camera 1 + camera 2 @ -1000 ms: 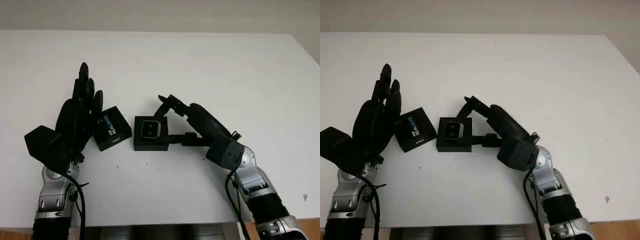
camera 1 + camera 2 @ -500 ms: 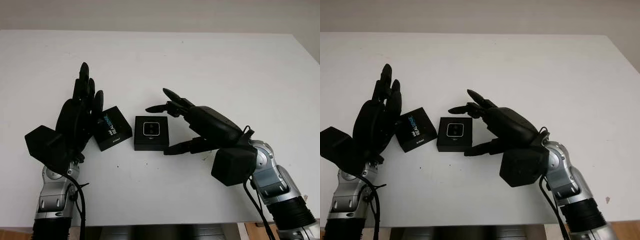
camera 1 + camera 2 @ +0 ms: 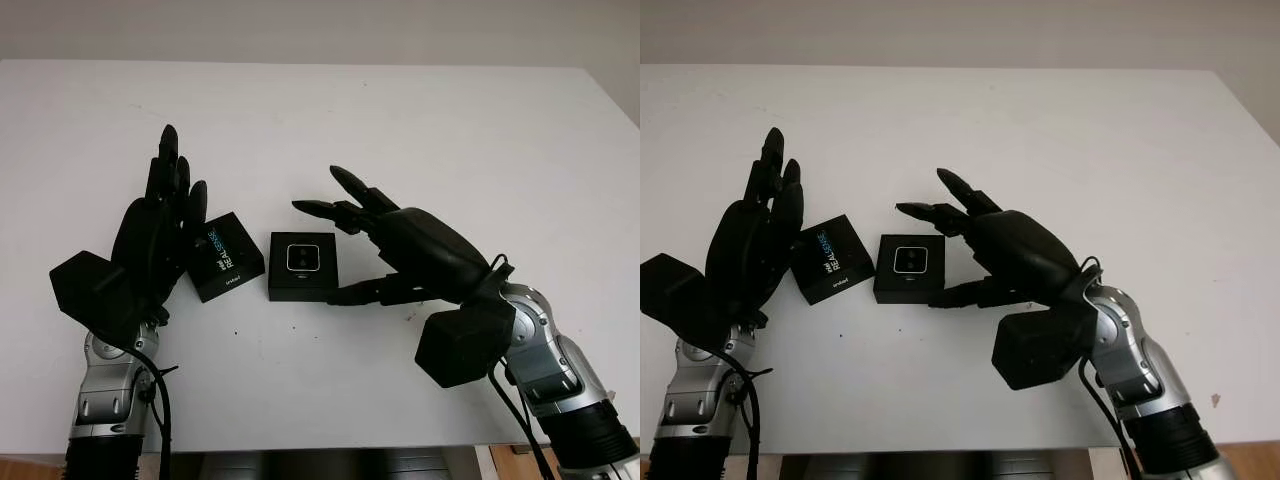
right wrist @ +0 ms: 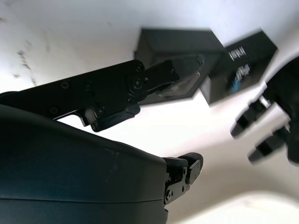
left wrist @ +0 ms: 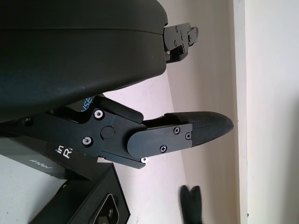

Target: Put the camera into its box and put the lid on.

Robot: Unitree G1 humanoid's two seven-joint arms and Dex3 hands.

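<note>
On a white tabletop (image 3: 420,130), a small silver-rimmed square camera (image 3: 302,258) sits seated in the recess of its open black square box (image 3: 301,266), while the matching black cardboard lid with blue-and-white lettering (image 3: 225,256) lies just beside the box, tilted and apart from it. The right hand (image 3: 400,250) hovers just beside the box on the side away from the lid, holding nothing, its fingers (image 3: 345,183) arched open around the box's near and far edges without visibly touching it. The left hand (image 3: 150,245) stands upright and open just beyond the lid's outer edge, close against it, though contact cannot be confirmed from the head views; the left wrist view shows the lid's lettering directly under that hand's palm. With the camera apparently in place, the lid looks to be the remaining piece. Judged from its look, it is a light, stiff, thin-walled cardboard cap with smooth printed faces that could slip under hard fingertips, so a pinch across two opposite side walls seems the sound hold, with gentle pressure to avoid buckling them. It must then be squared to the box before being lowered, since a skewed cap may jam on a corner.
</note>
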